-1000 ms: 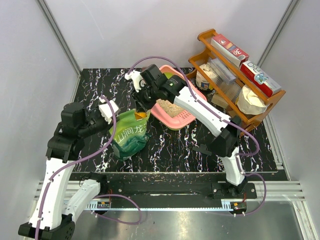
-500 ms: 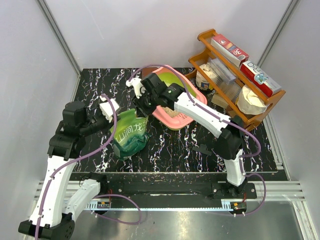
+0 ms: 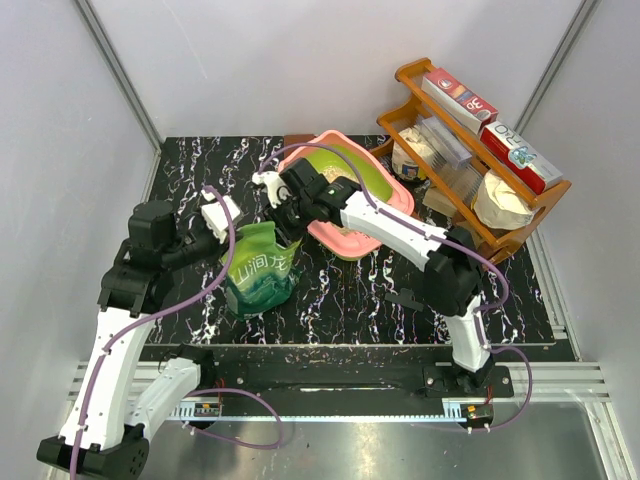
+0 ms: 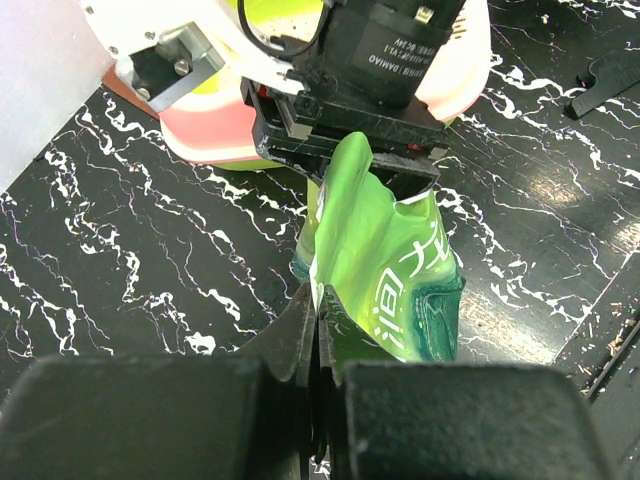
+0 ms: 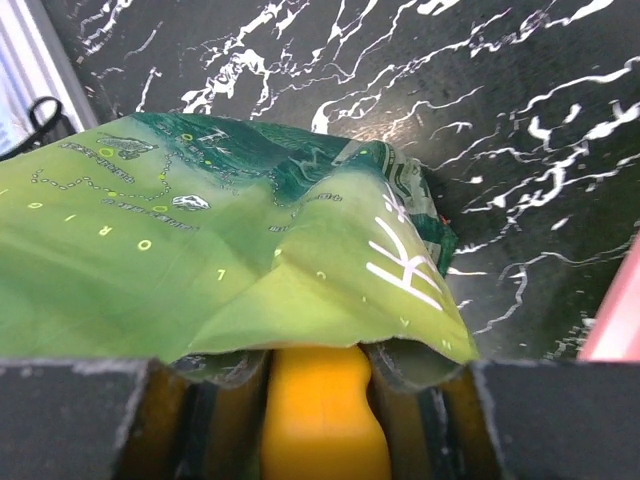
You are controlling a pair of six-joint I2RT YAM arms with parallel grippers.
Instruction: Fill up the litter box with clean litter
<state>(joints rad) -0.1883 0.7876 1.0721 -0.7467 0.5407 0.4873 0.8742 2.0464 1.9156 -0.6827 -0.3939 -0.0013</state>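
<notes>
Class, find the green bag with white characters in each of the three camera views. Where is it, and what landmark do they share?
Top external: green bag left of centre, between the arms.
Left wrist: green bag at centre, its edge pinched by the left gripper.
Right wrist: green bag fills left and centre, above the yellow scoop.
Shared landmark: the pink litter box, beside the bag in every view.

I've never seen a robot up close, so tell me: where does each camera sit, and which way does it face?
Top external: above and behind the arms, looking down on table, litter box and rack; both arms show.
Left wrist: looks along the left gripper, shut on the green bag.
Right wrist: looks along the right gripper, holding the yellow scoop.
Shared: all see the green bag.
</notes>
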